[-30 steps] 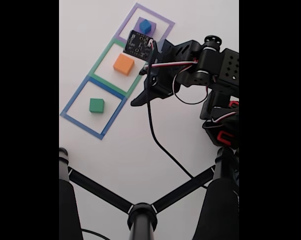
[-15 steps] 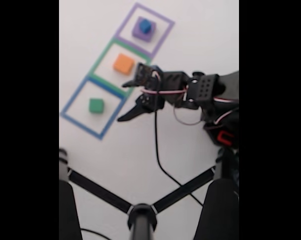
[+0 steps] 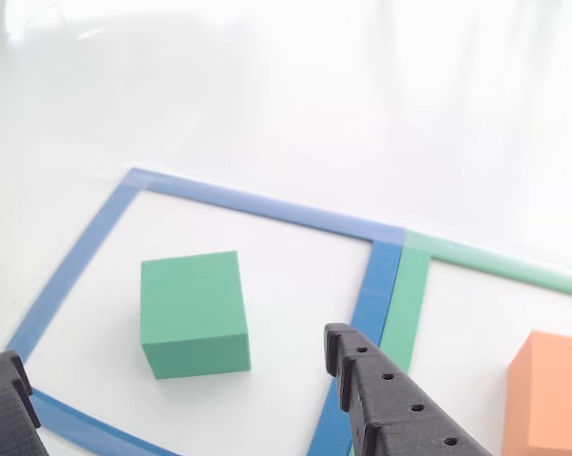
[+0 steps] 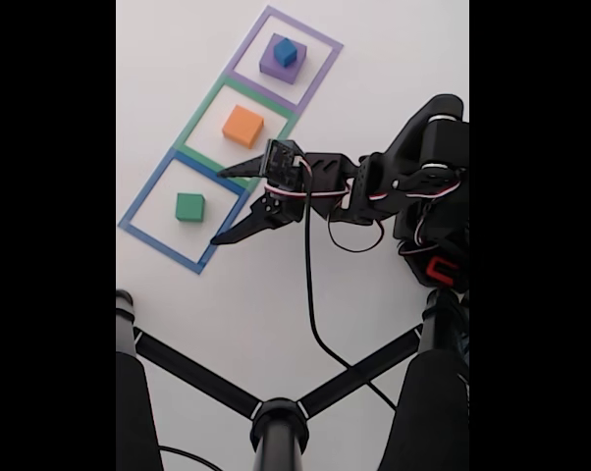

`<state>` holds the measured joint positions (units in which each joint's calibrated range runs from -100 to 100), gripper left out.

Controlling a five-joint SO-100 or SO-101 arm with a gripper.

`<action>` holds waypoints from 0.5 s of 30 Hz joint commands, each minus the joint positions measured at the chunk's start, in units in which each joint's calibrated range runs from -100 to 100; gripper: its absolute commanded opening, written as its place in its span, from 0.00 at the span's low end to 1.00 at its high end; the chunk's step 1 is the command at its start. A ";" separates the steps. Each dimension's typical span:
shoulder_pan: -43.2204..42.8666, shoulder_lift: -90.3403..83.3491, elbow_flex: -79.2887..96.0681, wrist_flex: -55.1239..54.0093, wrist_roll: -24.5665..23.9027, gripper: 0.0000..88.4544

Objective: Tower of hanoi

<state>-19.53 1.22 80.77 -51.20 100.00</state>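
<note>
Approaching green block [image 4: 188,206] inside blue tape square [image 4: 138,209]; gripper [image 4: 222,204] just beside it, fingers [image 3: 381,394] spread wide, empty, evidently lined up to straddle. Beyond it: orange block [image 4: 242,126], then blue cube [image 4: 285,51] atop purple block [image 4: 272,67].

Three tape outlines are running diagonally up the white table [image 4: 374,59] in the fixed view — blue outline [image 4: 138,211] lowest, green outline [image 4: 199,106] in the middle, purple outline [image 4: 320,39] at upper centre — while black tripod legs [image 4: 276,412] are crossing the bottom.
</note>
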 commanded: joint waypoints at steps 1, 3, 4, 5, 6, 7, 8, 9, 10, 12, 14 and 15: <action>0.12 6.95 -6.39 -5.25 0.00 0.43; 0.12 9.99 -8.30 -6.71 0.00 0.43; -0.03 11.20 -9.03 -7.19 0.00 0.44; -0.26 12.32 -9.93 -7.60 0.00 0.44; -0.49 13.36 -10.84 -7.92 0.00 0.44; -0.72 14.32 -11.66 -8.16 0.00 0.44; -0.95 15.36 -12.57 -8.41 0.00 0.44; -1.10 16.16 -13.39 -8.49 0.00 0.44; -1.33 17.13 -14.30 -8.89 0.00 0.44; -1.63 18.65 -15.66 -9.30 0.00 0.43; -1.94 19.85 -16.66 -9.46 0.00 0.43; -2.09 20.33 -17.20 -9.46 0.00 0.43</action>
<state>-20.84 20.89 66.49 -59.07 100.00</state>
